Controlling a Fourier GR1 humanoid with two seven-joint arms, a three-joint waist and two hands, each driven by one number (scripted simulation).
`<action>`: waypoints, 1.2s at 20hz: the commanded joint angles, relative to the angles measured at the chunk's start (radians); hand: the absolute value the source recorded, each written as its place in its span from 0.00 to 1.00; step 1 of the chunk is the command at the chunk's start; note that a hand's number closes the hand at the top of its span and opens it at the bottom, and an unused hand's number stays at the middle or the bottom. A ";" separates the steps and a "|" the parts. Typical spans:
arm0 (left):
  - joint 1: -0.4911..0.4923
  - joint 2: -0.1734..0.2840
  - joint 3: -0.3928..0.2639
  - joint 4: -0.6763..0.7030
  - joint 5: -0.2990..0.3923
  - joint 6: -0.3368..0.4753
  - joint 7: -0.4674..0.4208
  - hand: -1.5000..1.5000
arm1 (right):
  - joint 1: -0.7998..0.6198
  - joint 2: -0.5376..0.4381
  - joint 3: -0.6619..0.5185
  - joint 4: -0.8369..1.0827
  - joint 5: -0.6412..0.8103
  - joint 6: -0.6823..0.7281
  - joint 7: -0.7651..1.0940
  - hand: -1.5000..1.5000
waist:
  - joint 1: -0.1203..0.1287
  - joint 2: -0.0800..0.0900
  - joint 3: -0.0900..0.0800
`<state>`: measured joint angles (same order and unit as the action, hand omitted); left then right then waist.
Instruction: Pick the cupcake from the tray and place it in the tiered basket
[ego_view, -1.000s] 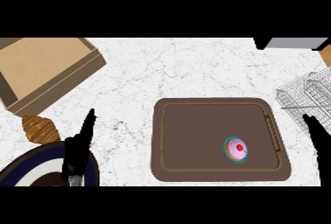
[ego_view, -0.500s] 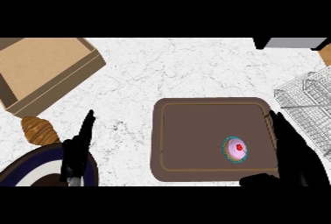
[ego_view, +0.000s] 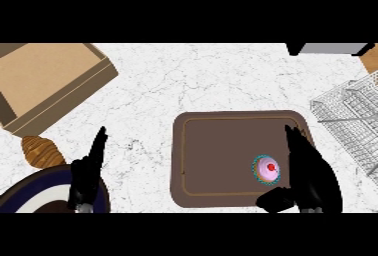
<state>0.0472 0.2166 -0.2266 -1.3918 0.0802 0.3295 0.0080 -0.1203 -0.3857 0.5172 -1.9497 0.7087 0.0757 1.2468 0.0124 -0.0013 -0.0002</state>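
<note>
A cupcake (ego_view: 266, 169) with pink icing, a red cherry and a teal wrapper sits in the near right part of the brown tray (ego_view: 221, 145). My right hand (ego_view: 310, 172) hovers just right of it, fingers straight and pointing away, thumb curving in below the cupcake; it is open and holds nothing. The wire tiered basket (ego_view: 351, 117) stands at the right edge, beyond the tray. My left hand (ego_view: 88, 172) rests open at the lower left, fingers up, over a dark plate.
A cardboard box (ego_view: 44, 82) lies at the upper left. A brown croissant (ego_view: 40, 151) sits beside a dark blue-rimmed plate (ego_view: 29, 192) at the lower left. A grey object (ego_view: 332, 48) shows at the top right. White marble counter lies between box and tray.
My right hand has come in from the right edge, moved left over the tray's right side and now stands beside the cupcake. The left hand has barely moved.
</note>
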 joint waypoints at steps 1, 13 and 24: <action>-0.030 -0.005 0.003 0.021 -0.005 -0.001 0.022 0.50 | -0.054 0.076 -0.019 0.080 -0.009 0.116 0.234 0.00 | -0.004 0.004 -0.002; 0.012 -0.017 0.009 0.029 -0.002 -0.015 0.013 0.50 | -0.050 0.187 -0.063 0.135 0.020 0.197 0.218 0.00 | -0.011 0.001 -0.001; 0.020 0.026 0.067 0.035 0.025 -0.079 -0.031 0.50 | -0.013 0.250 -0.133 0.178 0.041 0.224 0.170 0.00 | -0.012 0.001 -0.001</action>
<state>0.0677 0.2230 -0.1846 -1.3881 0.0886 0.2834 -0.0253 -0.1217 -0.1839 0.3673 -1.7706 0.7214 0.2276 1.2041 0.0002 -0.0039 0.0025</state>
